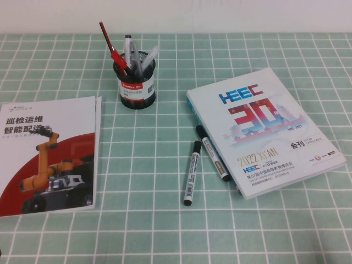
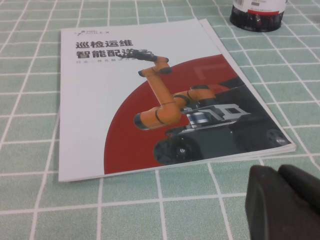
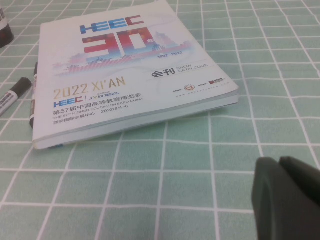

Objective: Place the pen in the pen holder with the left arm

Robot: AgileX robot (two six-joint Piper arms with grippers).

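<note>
The pen (image 1: 192, 172) lies flat on the green checked cloth, just left of the catalogue; its capped end shows in the right wrist view (image 3: 11, 94). The black mesh pen holder (image 1: 136, 82) stands at the back centre with several pens in it; its base shows in the left wrist view (image 2: 258, 15). Neither arm appears in the high view. My left gripper (image 2: 278, 174) is shut and empty, low over the cloth just in front of the robot brochure. My right gripper (image 3: 279, 164) is shut and empty, in front of the catalogue's near corner.
A like marker with a greyish label (image 1: 212, 153) leans along the catalogue's left edge. The HEEC catalogue (image 1: 269, 121) lies at the right. A robot brochure (image 1: 47, 154) lies at the left. A red pen (image 1: 110, 47) sticks out of the holder.
</note>
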